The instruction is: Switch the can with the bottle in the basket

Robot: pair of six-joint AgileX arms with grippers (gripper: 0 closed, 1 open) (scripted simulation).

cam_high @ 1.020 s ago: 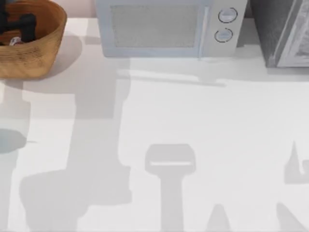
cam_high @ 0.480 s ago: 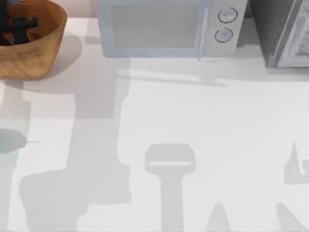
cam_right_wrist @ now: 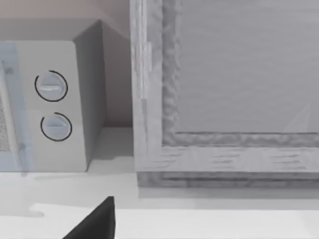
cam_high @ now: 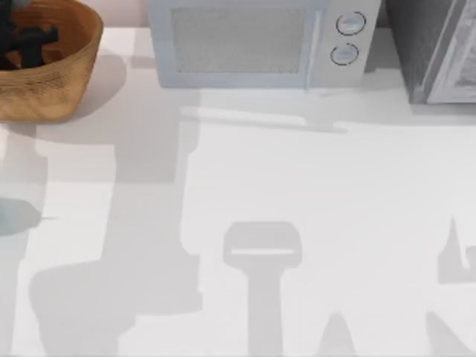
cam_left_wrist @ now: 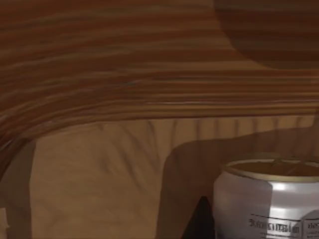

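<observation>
My white table (cam_high: 297, 171) lay bright, crossed by soft grey shadows; a pale microwave (cam_high: 253, 41) with two round dials (cam_high: 351, 24) stood at its back edge; a grey framed cabinet (cam_high: 439, 52) stood just beside it, right.

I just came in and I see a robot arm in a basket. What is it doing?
The left arm's pincer is reaching down inside the wicker basket at the table's far left corner. Its wrist camera looks at the basket's inner wall with the can standing upright right in front of it. Whether it grips the can cannot be seen. The microwave sits behind, and the right arm stays parked away from it.
</observation>
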